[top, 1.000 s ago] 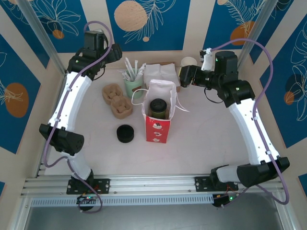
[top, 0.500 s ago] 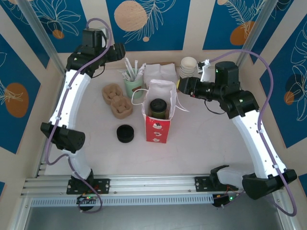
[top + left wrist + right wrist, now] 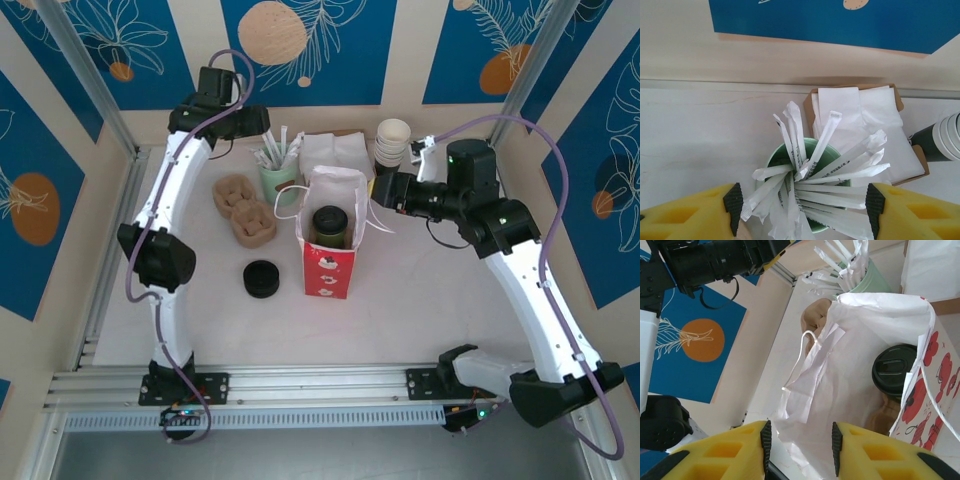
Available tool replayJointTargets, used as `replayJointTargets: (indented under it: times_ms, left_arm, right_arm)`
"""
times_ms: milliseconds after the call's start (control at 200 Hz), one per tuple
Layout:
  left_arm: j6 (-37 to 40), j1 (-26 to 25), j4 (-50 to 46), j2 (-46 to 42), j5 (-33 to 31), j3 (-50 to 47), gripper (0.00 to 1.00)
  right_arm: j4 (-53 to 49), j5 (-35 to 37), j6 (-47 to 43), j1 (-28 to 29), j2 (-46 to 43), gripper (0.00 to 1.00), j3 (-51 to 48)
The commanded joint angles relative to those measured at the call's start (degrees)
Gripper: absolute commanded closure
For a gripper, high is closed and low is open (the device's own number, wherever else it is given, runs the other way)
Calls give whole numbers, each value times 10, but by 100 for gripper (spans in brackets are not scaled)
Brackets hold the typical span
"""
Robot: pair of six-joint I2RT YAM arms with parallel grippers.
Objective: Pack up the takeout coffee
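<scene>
The coffee (image 3: 329,222) stands inside the paper bag (image 3: 328,275) on the table, just beside the right claw (image 3: 799,440), its jaws apart at the bag's rim. The left claw (image 3: 801,205) gapes above a straw cup (image 3: 771,157), well apart from the coffee.

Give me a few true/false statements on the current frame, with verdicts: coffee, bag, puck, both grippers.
1. The takeout coffee stands inside the red-and-white bag. True.
2. The left gripper hovers over the stack of white cups. False: it is above the green cup of wrapped straws, jaws apart on either side of them.
3. The black puck lies inside the bag. False: it sits on the table, left of the bag.
4. The stack of white cups stands at the back, right of the napkins. True.
5. The right gripper holds the coffee. False: its jaws stand apart at the bag's white rim, and the coffee sits free in the bag.
</scene>
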Motion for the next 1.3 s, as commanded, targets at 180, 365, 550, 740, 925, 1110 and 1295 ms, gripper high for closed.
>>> replayJointTargets:
  times_ms: [180, 365, 550, 740, 925, 1110, 1295]
  left_arm:
    - [21, 7, 1, 65, 24, 65, 41]
    - [24, 5, 4, 87, 36, 72, 45]
    - [34, 2, 0, 99, 33, 73, 48]
    - [44, -5, -2, 106, 32, 73, 54]
    - [52, -14, -4, 110, 26, 79, 58]
    - [58, -24, -14, 121, 13, 91, 63]
    - [65, -34, -20, 124, 1, 91, 67]
  right_arm:
    - [-6, -11, -36, 4, 31, 62, 4]
    - [16, 7, -43, 5, 17, 64, -16]
    - [8, 13, -53, 4, 18, 64, -23]
    - [15, 3, -51, 4, 22, 64, -37]
    - [16, 4, -52, 3, 19, 64, -45]
    - [14, 5, -53, 3, 11, 65, -56]
    - [13, 10, -53, -1, -3, 64, -73]
